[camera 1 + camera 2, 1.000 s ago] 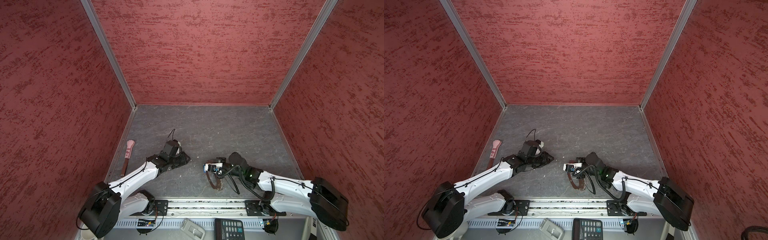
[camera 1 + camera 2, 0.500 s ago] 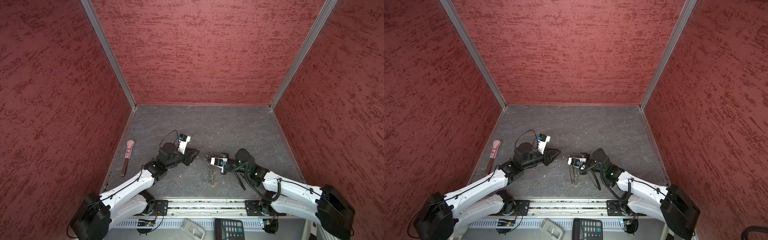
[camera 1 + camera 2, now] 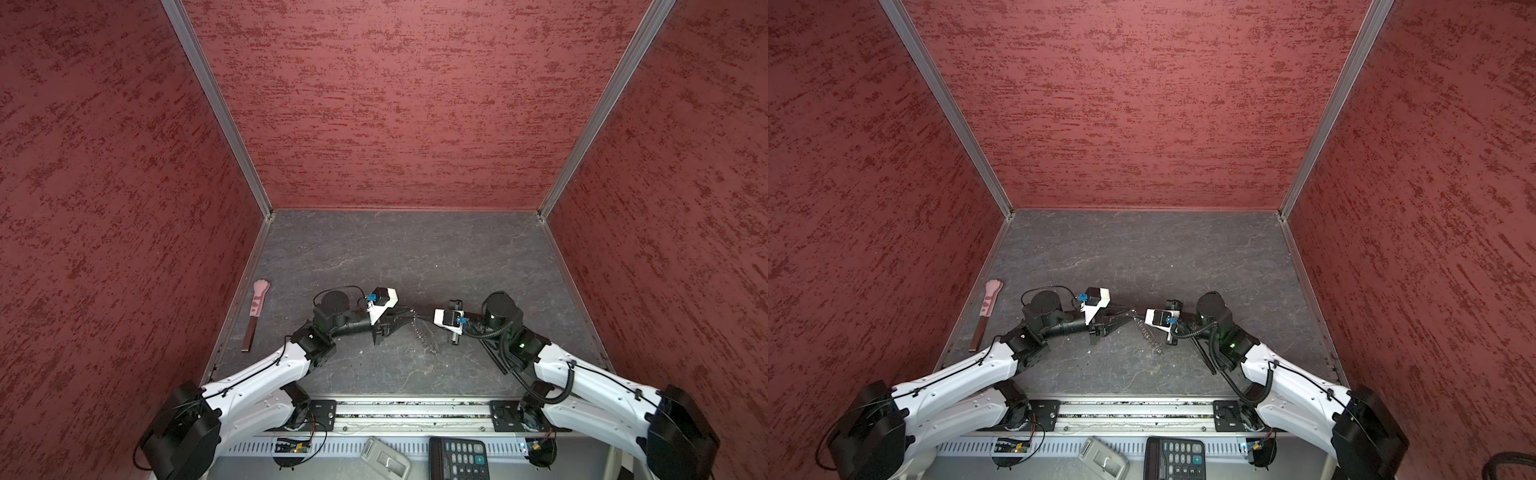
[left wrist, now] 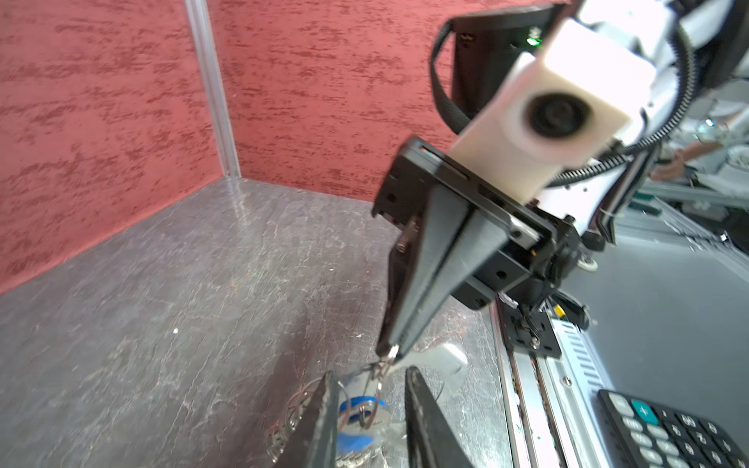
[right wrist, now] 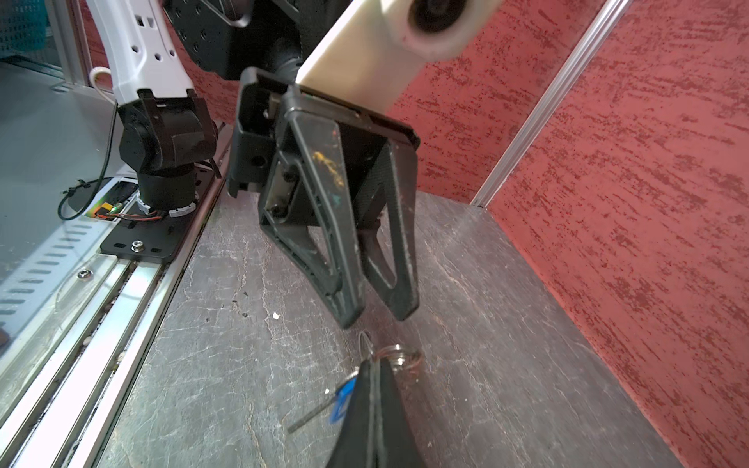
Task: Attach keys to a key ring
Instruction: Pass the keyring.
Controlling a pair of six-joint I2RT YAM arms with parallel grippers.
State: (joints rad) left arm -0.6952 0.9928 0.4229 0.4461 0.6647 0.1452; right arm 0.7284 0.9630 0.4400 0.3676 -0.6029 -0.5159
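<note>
The right claw (image 5: 375, 366) is pinched shut on the key ring (image 5: 399, 357) over the grey surface (image 5: 243, 364). The blue key tag (image 5: 343, 399) hangs beside its tips. The left claw (image 5: 377, 316) faces it close by, jaws narrowly apart and empty.

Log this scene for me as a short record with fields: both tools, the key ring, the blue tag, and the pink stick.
right tool: shut on the key ring
key ring: hangs from the right tool's tip
blue key tag: beside the right tool's tip; attached or not, cannot tell
left tool: open, tips facing the key ring, holding nothing
pink paw stick: flat on the table, left arm's side, untouched
</note>
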